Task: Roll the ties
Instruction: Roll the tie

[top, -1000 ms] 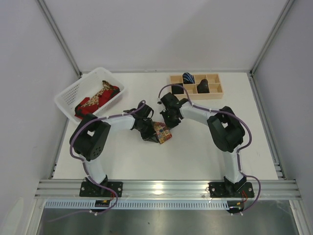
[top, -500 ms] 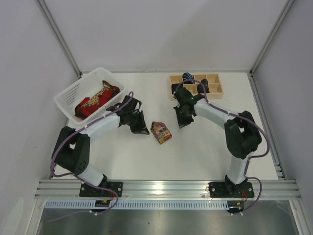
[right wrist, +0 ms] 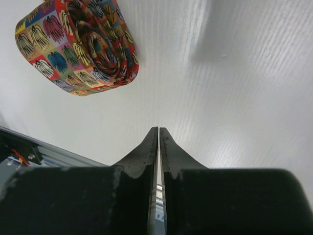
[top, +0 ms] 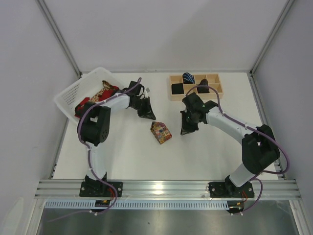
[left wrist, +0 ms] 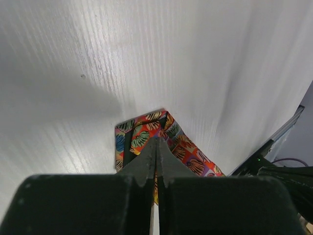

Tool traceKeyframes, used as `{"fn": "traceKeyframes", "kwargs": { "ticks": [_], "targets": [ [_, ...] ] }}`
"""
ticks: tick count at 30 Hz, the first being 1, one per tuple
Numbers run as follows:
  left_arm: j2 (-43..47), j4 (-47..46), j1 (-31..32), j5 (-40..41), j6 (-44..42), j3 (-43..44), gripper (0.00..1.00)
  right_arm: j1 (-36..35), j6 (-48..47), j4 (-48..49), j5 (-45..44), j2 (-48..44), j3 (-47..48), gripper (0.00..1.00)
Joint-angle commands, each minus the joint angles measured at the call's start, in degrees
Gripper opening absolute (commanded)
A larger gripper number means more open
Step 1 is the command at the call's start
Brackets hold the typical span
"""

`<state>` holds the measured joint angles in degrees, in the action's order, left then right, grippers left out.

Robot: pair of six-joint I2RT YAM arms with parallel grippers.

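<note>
A multicoloured floral tie (top: 161, 132) lies rolled up on the white table between the two arms, touched by neither gripper. My left gripper (top: 148, 115) hangs up and to the left of it, shut and empty. In the left wrist view the tie (left wrist: 142, 134) shows just beyond the shut fingertips (left wrist: 157, 141). My right gripper (top: 186, 129) is to the tie's right, its fingers together with only a hairline slit and nothing between them. The right wrist view has the roll (right wrist: 80, 44) at the upper left, well apart from the right gripper (right wrist: 159, 130).
A white basket (top: 73, 84) at the back left holds red (top: 110, 91) and gold paisley (top: 93, 101) ties. A wooden compartment tray (top: 215, 84) at the back right holds a blue-striped roll (top: 189, 77) and dark rolls (top: 177, 89). Metal rails run along the table's edges.
Both grippers have drawn away from the rolled tie, which stays put. The left one went up-left toward the basket; the right one swung out and up to the tie's right.
</note>
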<state>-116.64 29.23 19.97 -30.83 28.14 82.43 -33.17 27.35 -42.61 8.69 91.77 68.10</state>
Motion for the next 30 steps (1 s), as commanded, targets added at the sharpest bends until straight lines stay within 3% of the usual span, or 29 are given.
{"fn": "traceKeyframes", "kwargs": {
  "ticks": [1, 13, 18, 24, 27, 29, 30],
  "targets": [
    [-0.3, -1.2, 1.0, -3.4, -2.3, -0.3, 0.01, -0.1, 3.3, 2.9, 3.0, -2.5, -1.6, 0.08],
    [-1.3, -0.5, 1.1, 9.7, -0.6, -9.6, 0.00, -0.1, 4.3, 4.9, 6.4, -1.4, -2.7, 0.11],
    [7.3, -1.9, 1.1, 13.9, 3.2, -19.6, 0.00, -0.1, 4.6, 5.8, 7.9, -0.6, -3.4, 0.11],
    [19.5, -5.1, 1.1, 13.2, 9.8, -33.6, 0.01, 0.4, 4.5, 6.9, 9.6, 0.0, -5.0, 0.18],
    [23.4, -3.7, 1.1, 12.5, 9.5, -34.5, 0.08, 1.5, 4.5, 9.1, 12.6, 0.2, -6.7, 0.24],
    [27.2, -2.5, 1.2, 11.8, 7.5, -33.5, 0.14, 2.1, 4.4, 10.7, 17.3, 0.6, -7.6, 0.34],
    [28.5, -2.0, 1.1, 11.0, 7.0, -32.7, 0.22, 2.3, 4.5, 11.7, 18.7, 0.9, -8.0, 0.37]
  ]
}}
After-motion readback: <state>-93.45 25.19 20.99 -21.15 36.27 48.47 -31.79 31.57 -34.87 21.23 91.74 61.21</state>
